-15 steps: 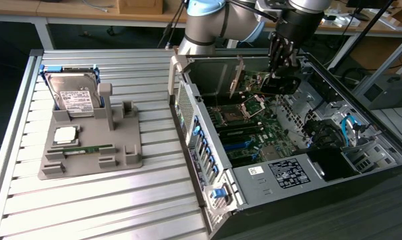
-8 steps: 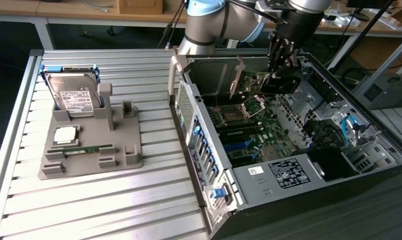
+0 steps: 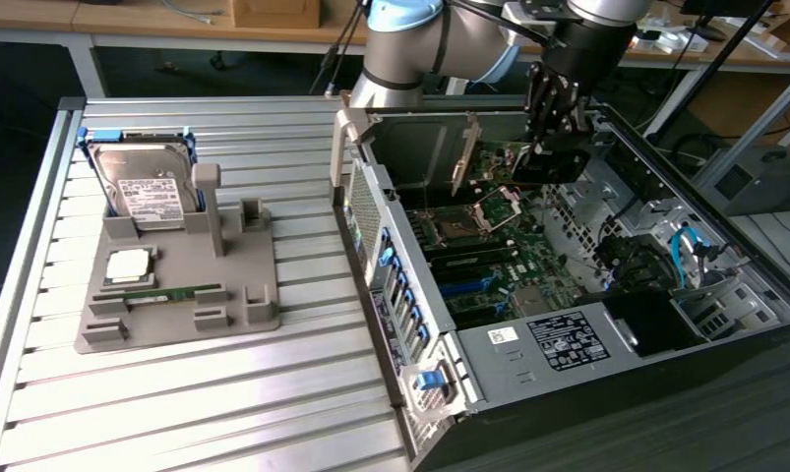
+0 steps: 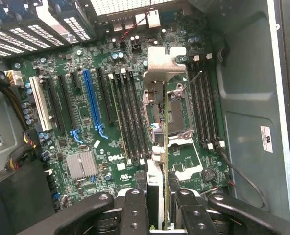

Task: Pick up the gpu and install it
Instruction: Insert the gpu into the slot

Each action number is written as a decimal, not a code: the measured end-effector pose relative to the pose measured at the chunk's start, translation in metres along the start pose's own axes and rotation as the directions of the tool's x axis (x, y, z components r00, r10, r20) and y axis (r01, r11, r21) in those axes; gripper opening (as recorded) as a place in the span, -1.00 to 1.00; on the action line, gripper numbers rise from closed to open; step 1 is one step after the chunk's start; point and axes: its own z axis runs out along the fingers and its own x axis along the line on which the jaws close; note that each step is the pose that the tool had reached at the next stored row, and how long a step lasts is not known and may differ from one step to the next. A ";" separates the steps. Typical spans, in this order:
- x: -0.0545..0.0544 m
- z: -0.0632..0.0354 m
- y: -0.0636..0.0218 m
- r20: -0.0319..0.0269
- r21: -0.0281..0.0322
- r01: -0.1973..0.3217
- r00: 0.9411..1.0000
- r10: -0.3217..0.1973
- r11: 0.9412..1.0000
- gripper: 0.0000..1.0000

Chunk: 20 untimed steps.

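Observation:
The gpu (image 3: 542, 169) is a thin dark card with a silver bracket (image 3: 468, 152) at one end. It hangs inside the open computer case (image 3: 408, 295), above the motherboard (image 3: 500, 265). My gripper (image 3: 552, 138) reaches down from above and is shut on the card. In the wrist view I see the gpu (image 4: 163, 147) edge-on, running away from my gripper (image 4: 162, 215) toward its bracket (image 4: 164, 61). The black fingers (image 4: 135, 210) press on both faces of the card. It hovers over the CPU socket (image 4: 177, 115), beside the black slots and apart from the blue slot (image 4: 92, 103).
A grey fixture (image 3: 244, 315) on the slatted table at the exterior view's left carries a hard drive (image 3: 139, 187), a CPU chip (image 3: 130, 264) and a green RAM stick (image 3: 171, 293). Case walls, drive cage (image 3: 709, 305) and cables (image 4: 17, 152) surround the motherboard.

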 end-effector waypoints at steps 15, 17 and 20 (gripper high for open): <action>0.000 0.0003 0.0000 0.003 -0.002 0.058 0.998 -0.058 0.998 -0.47; 0.000 0.0003 0.0000 0.003 -0.002 0.065 0.998 -0.065 0.998 -0.47; 0.000 0.0004 0.0000 0.004 -0.002 0.078 0.997 -0.078 0.997 -0.47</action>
